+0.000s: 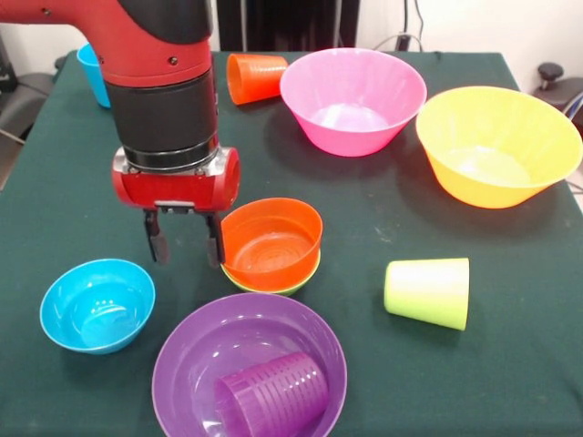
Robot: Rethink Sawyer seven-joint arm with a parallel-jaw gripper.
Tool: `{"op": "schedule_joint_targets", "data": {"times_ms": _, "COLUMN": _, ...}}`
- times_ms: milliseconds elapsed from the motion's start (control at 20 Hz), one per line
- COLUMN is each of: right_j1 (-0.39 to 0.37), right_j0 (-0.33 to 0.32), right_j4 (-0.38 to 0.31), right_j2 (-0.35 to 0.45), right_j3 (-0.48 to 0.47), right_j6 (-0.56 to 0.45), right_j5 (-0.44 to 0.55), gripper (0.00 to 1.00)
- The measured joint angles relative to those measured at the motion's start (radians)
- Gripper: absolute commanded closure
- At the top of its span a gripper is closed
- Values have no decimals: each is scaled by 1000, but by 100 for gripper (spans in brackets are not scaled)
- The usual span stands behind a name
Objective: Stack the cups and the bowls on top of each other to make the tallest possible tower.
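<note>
the gripper (186, 244) hangs low over the green table (510, 364), just to the left of the small orange bowl (271, 242), and its two dark fingers (157, 242) are spread apart with nothing between them. that orange bowl sits nested inside the small green bowl (273, 286), so only a sliver of green rim peeks out underneath. the small blue bowl (97, 304) sits upright by itself at the front left, apart from the others. front and centre is the wide purple bowl (249, 364) with the purple cup (271, 396) lying on its side inside it. the lime green cup (428, 291) is tipped over on the cloth to the right, on its own. further back the big pink bowl (352, 99) and big yellow bowl (497, 144) stand upright side by side, close but not touching as far as one can tell. the orange cup (255, 76) lies on its side just left of the pink bowl, and the blue cup (93, 73) pokes out behind the arm (164, 82) at the far left.
</note>
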Motion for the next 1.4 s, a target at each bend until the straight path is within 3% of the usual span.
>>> {"op": "schedule_joint_targets", "data": {"times_ms": 1100, "right_j1": 81, "right_j0": -60, "right_j4": -23, "right_j2": 54, "right_j3": -73, "right_j6": -8, "right_j5": 10, "gripper": 0}}
{"op": "schedule_joint_targets", "data": {"times_ms": 1400, "right_j1": 131, "right_j0": -81, "right_j4": -63, "right_j2": 65, "right_j3": -88, "right_j6": -10, "right_j5": 10, "gripper": 0}}
